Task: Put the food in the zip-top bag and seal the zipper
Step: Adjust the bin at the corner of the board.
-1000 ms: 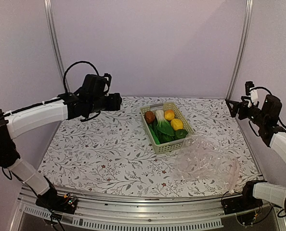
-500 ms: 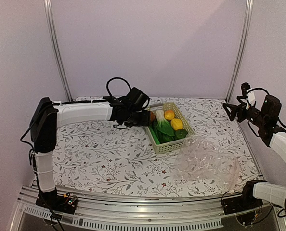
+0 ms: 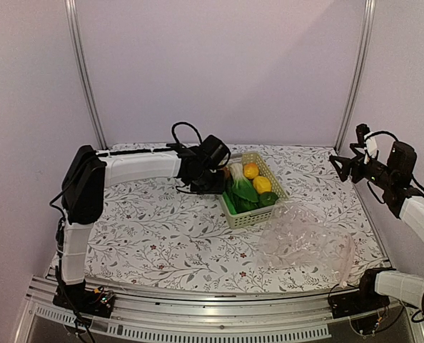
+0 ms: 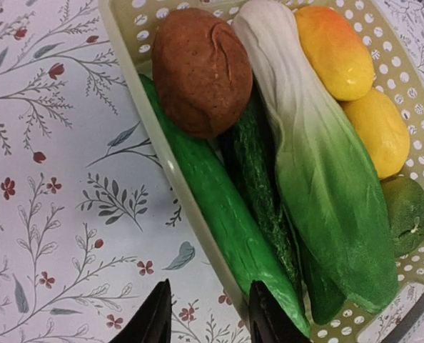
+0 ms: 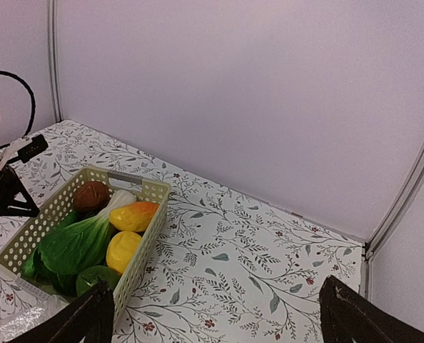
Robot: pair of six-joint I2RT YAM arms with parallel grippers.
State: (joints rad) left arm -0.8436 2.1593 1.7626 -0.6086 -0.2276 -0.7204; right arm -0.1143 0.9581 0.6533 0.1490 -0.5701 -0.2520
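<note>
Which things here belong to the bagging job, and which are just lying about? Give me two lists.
Job:
- mushroom
- bok choy
- cucumbers
- yellow and green fruits
- bag

Lying about:
- basket, which only holds the food for now
- tablecloth

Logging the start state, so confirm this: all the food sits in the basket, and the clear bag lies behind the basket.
Wrong on the bag. The top external view shows the zip-top bag lying on the near side of the basket, not behind it; the food is all in the basket.
</note>
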